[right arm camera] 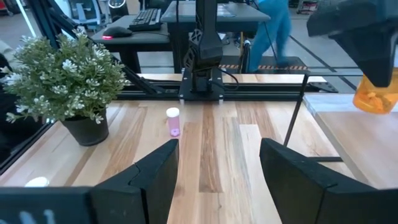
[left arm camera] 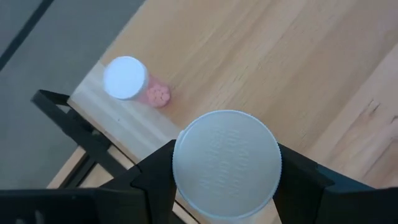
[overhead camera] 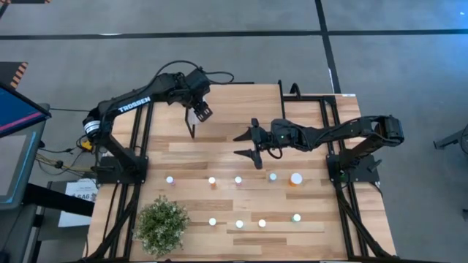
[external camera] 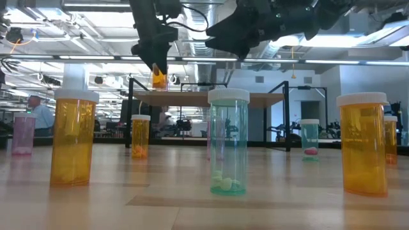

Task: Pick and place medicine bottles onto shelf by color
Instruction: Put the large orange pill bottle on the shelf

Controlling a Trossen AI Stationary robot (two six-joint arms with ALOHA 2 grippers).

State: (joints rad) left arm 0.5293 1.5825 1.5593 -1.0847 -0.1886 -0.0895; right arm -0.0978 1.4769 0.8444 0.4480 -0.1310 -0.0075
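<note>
A: Which step is this?

B: Placing. The left gripper [left arm camera: 225, 186] grasps an orange medicine bottle [external camera: 158, 79] above the shelf [left arm camera: 261, 68], near the pink bottle [left arm camera: 132, 81] at the shelf's edge.

A: Next?

B: Probably lower it apart from the pink one, then release. The right gripper [overhead camera: 246, 145] hangs open, empty, beside the shelf.

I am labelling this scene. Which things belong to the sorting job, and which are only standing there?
Job:
- orange bottle held by left gripper
- pink bottle on shelf
- bottles on the table
- right gripper, open, empty

Not part:
- potted plant
</note>
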